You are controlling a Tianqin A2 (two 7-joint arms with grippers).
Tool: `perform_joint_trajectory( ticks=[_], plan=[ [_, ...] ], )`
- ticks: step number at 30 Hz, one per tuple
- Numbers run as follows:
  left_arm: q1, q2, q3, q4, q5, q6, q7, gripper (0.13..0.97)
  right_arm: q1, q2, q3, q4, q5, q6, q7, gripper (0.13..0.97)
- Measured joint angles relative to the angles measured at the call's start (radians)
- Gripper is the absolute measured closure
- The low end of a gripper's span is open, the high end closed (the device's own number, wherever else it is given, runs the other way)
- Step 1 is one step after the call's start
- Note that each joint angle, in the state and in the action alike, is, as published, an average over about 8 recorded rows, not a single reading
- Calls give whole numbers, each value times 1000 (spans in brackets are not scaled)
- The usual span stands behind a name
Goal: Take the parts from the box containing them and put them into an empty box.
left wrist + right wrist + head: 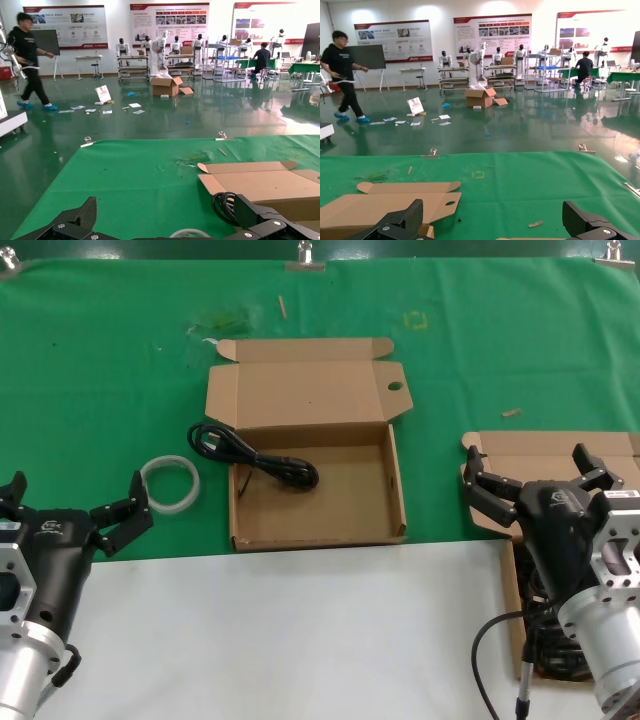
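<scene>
Black coiled power cable draped over 9 o'clock wall of brown cardboard box with holed lid tab, centre. Left gripper 8 o'clock, splayed, empty. Right gripper 4 o'clock, wide open, empty, above second brown cardboard box.

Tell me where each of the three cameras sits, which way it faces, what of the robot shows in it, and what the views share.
Head view: on the robot's head, looking forward and down at the green table; left hand and right hand both show, open.
Left wrist view: on the left wrist, looking level across the table into the hall; its fingertips show.
Right wrist view: on the right wrist, facing the same hall; its fingertips show.
Shared: all three show the holed-lid box; head and left wrist views share the black cable.
</scene>
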State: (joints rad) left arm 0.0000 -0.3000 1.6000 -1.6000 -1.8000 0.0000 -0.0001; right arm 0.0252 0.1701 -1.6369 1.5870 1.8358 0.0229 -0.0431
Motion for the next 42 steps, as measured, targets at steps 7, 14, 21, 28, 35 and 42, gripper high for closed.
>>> perform_joint_trajectory(
  ticks=[7, 14, 21, 28, 35, 42],
  plan=[
    [0, 0, 0, 0, 0, 0, 0, 132, -3, 0, 4, 1, -4, -2, 4, 129],
    [0, 0, 0, 0, 0, 0, 0, 132, -3, 0, 4, 1, -4, -2, 4, 129],
    [0, 0, 0, 0, 0, 0, 0, 132, -3, 0, 4, 1, -4, -2, 4, 129],
    [0, 0, 0, 0, 0, 0, 0, 132, -3, 0, 4, 1, -4, -2, 4, 129],
    [0, 0, 0, 0, 0, 0, 0, 132, -3, 0, 4, 1, -4, -2, 4, 129],
    [0, 0, 0, 0, 0, 0, 0, 132, -3, 0, 4, 1, -4, -2, 4, 129]
  ],
)
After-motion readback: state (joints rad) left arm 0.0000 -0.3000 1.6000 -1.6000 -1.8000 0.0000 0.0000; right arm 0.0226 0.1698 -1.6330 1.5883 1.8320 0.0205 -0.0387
